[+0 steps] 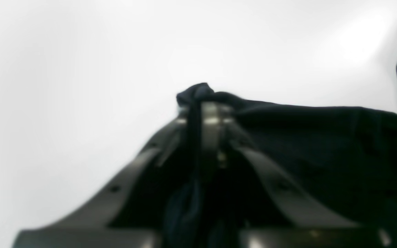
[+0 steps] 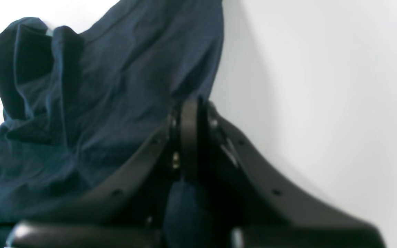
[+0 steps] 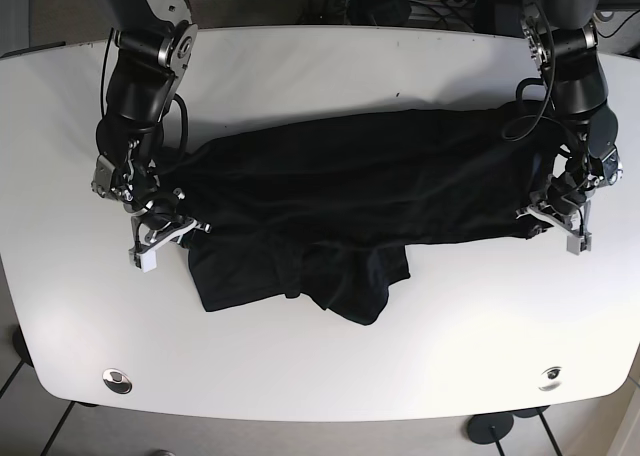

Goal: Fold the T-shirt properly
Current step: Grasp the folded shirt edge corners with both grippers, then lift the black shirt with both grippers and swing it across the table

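Dark T-shirt (image 3: 340, 201) spread across middle of white counter (image 3: 320, 66), long axis running side to side betw. both arms; bunched lower part sagging toward near edge. Left gripper (image 3: 560, 214) clamped on cloth at one end (wrist view: fabric pinched betw. closed tips). Right gripper (image 3: 160, 231) likewise pinching the opposite end. Step in hand looks like carrying the held edge over for a fold. Best done w/ both ends moved level and in step, cloth kept taut, no drag on bunched part.
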